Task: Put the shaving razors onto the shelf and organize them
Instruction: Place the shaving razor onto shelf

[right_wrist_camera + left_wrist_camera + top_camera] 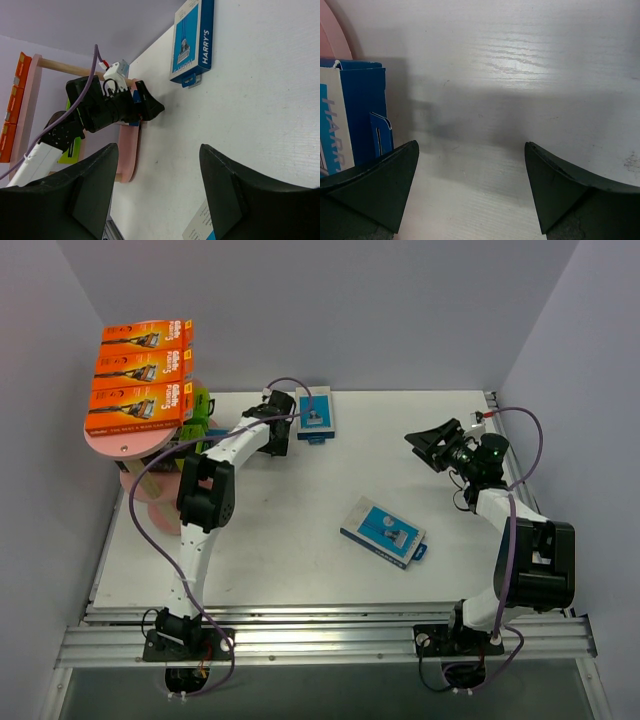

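Note:
The pink shelf (125, 445) stands at the far left with three orange razor packs (140, 390) on its top board and lime-green packs (197, 405) on a board below. One blue razor pack (316, 412) lies at the back of the table. My left gripper (283, 432) is just left of it, open, with only bare table between its fingers (471, 150). Another blue pack (350, 115), on the shelf's lower board, shows beside the left finger. A third blue pack (383, 531) lies mid-table. My right gripper (435, 445) hovers open and empty at the right (159, 150).
White walls close in the table on the left, back and right. The pink shelf base (127, 145) sits on the table behind my left arm (205, 495). A metal rail (320, 640) runs along the near edge.

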{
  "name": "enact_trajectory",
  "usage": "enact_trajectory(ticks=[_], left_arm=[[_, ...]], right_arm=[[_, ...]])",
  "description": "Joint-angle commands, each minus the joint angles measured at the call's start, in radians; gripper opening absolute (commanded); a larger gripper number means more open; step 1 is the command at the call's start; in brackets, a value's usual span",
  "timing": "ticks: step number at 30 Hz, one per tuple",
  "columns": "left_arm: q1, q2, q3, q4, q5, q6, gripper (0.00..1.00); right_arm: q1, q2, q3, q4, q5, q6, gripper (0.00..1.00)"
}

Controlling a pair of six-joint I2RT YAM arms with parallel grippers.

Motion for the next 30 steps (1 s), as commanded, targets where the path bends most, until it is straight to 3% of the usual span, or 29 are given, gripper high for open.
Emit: enact_trajectory(ticks=[1, 30], left_arm=[[0.023, 0.05, 0.033, -0.04, 0.02, 0.005, 0.96], [0.053, 0.115, 0.162, -0.09, 0.065, 0.005, 0.97]], right_arm=[[-0.011, -0.031, -0.002, 0.06, -0.022, -0.007, 0.61], [-0.013, -0.022, -0.004, 0.067, -0.016, -0.004, 0.61]])
